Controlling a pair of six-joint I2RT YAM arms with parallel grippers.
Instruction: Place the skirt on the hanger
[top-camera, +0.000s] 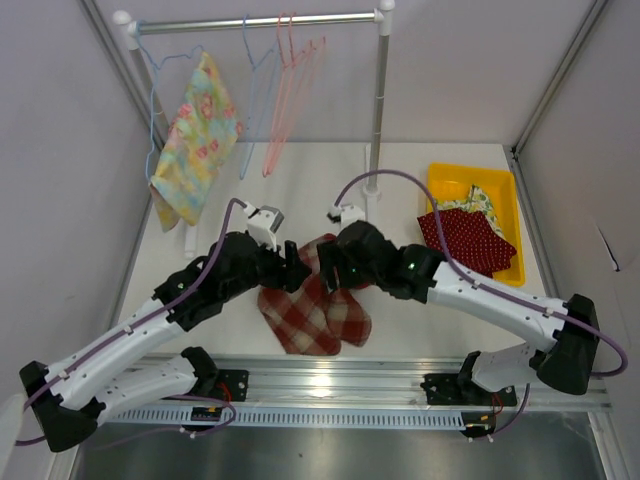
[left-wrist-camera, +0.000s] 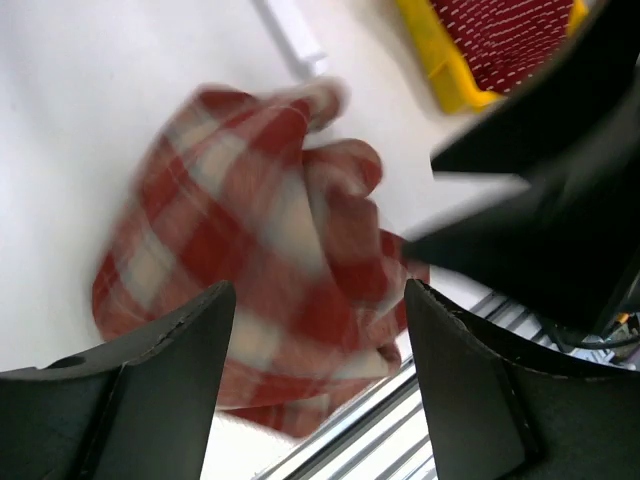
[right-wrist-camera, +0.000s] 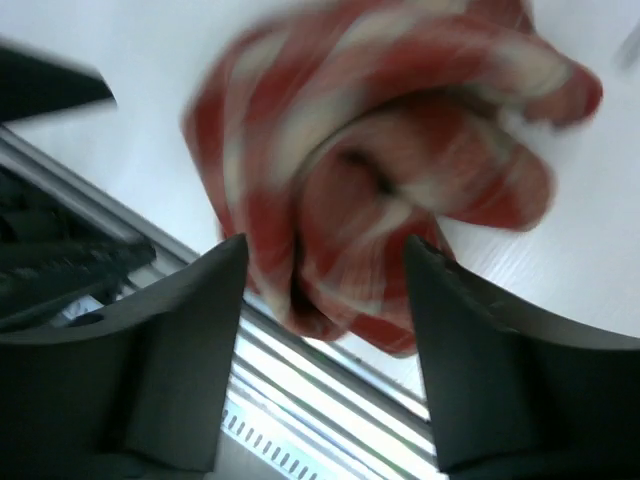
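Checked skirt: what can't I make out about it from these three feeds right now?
Top external: both wrists cover the upper edge of the checked skirt, so that edge is hidden.
Left wrist: motion blur smears the folds between the open fingers of the left gripper; the right arm blocks the right side.
Right wrist: the same blur under the right gripper; contact with the cloth cannot be told.

The overhead camera looks down from behind; both wrist cameras, close, share the skirt (left-wrist-camera: 260, 240) just beyond their fingers (left-wrist-camera: 150, 390).
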